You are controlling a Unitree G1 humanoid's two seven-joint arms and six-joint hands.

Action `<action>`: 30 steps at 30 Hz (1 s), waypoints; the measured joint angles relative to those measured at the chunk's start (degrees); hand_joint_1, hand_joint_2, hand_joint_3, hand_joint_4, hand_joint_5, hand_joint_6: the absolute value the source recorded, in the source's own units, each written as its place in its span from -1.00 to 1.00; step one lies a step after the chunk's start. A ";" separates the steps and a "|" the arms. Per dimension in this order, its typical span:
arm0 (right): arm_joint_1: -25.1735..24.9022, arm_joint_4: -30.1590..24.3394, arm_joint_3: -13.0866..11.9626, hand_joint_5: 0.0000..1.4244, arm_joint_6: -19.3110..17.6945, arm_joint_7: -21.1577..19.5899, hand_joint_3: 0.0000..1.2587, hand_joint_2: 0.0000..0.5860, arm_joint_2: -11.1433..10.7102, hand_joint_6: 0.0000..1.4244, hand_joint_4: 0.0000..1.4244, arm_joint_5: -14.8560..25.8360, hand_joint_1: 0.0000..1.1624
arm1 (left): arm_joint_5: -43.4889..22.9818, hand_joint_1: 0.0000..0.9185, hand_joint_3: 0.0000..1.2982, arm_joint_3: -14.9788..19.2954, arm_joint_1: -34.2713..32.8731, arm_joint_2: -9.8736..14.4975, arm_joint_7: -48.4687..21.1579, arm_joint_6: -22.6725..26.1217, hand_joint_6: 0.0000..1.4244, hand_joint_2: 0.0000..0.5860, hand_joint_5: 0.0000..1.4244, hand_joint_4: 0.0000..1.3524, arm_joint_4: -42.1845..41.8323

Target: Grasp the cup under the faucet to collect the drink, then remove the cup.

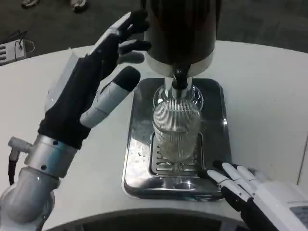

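The left hand is raised above the white worktop, fingers spread apart and nothing held in it, the fingertips reaching toward the dark body of the drink dispenser at the top of the view. The right hand is seen low at the near right, its fingers loosely extended and hovering by the near corner of the steel drip tray; nothing is gripped by it. The ribbed clear cup is stood upright on the tray's grate, directly beneath the black faucet, and is touched by neither hand. The step in hand is judged to be the approach, with the cup not yet grasped. For the next move, the left hand would need to be brought to the faucet, while the cup is left standing on the tray. The dispenser's top is cut off by the frame, the faucet's lever cannot be made out, and whether any drink is in the cup cannot be told.
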 measured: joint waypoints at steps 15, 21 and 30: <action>-1.09 0.09 0.79 -0.98 1.24 0.00 -0.81 0.63 0.11 -1.00 -1.00 -0.98 -0.11 | -3.96 -1.00 -0.77 -0.42 -9.41 -0.04 -11.78 9.51 -0.57 -0.78 -0.66 -0.84 0.14; -1.05 0.09 1.57 -0.98 1.28 0.00 -0.80 0.63 0.14 -1.00 -1.00 -1.36 -0.11 | -3.57 -1.00 -0.76 -1.63 -10.27 0.20 -15.87 10.75 -0.57 -0.78 -0.66 -0.84 2.67; -1.30 0.09 1.56 -0.98 1.54 0.00 -0.81 0.65 0.03 -1.00 -1.00 -1.34 -0.12 | -2.03 -1.00 -0.75 -1.89 -10.27 0.10 -18.08 10.74 -0.57 -0.77 -0.65 -0.84 5.02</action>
